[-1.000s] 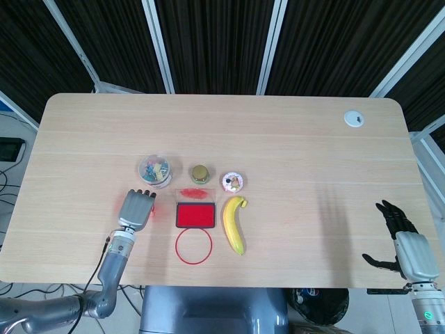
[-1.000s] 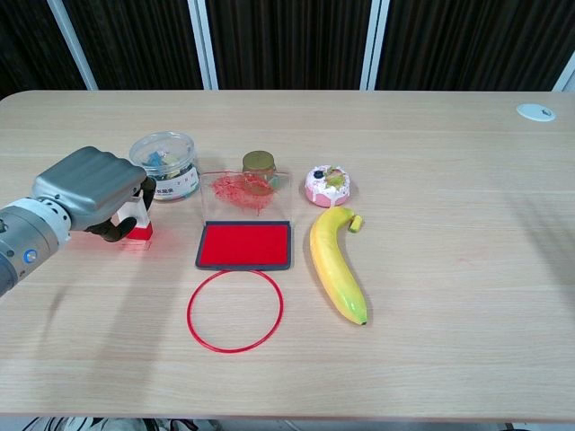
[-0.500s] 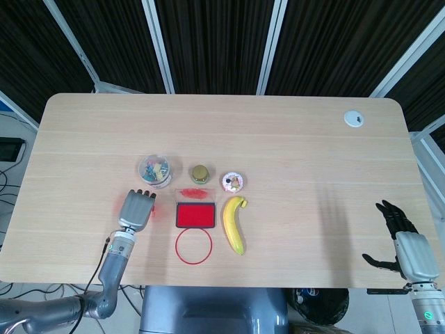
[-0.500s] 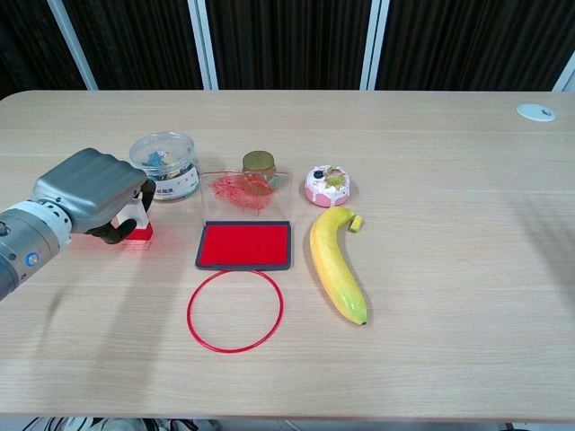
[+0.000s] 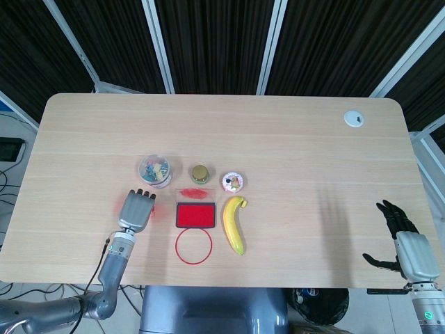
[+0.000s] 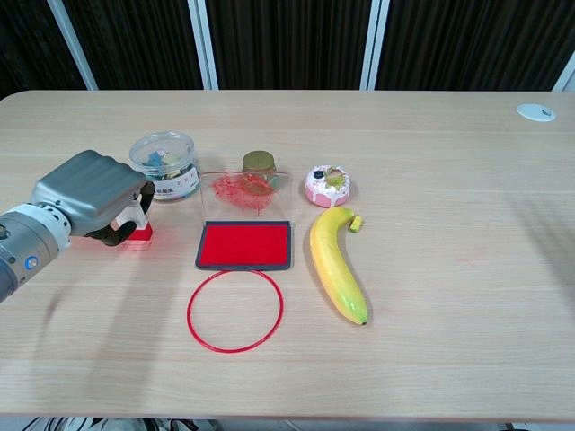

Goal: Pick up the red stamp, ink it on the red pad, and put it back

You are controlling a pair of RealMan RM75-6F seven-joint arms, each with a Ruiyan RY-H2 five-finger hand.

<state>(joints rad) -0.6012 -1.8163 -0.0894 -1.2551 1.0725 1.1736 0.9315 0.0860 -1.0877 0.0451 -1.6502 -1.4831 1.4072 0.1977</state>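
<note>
The red stamp [image 6: 137,226] is seen at the left of the table [image 6: 449,162], just left of the red pad [image 6: 244,245] and in front of a clear jar of clips [image 6: 163,165]. The left hand [image 6: 90,193] is curled over it, with the stamp's white upper part enclosed by the fingers and its red base showing below them; the base appears to rest on the table, though the hand's bulk hides the contact, so it cannot be said for certain whether the stamp is lifted. In the head view the same hand [image 5: 138,210] is laid over the stamp, and only a red tinge is visible beside it. The right hand [image 5: 403,240] is held off the table's right edge, fingers spread and nothing in it. The step in hand is judged to be the release, with the stamp already put down. The next move would call for the left hand to be opened clear of the stamp and withdrawn up and to the left, with the stamp left standing where it is.
</note>
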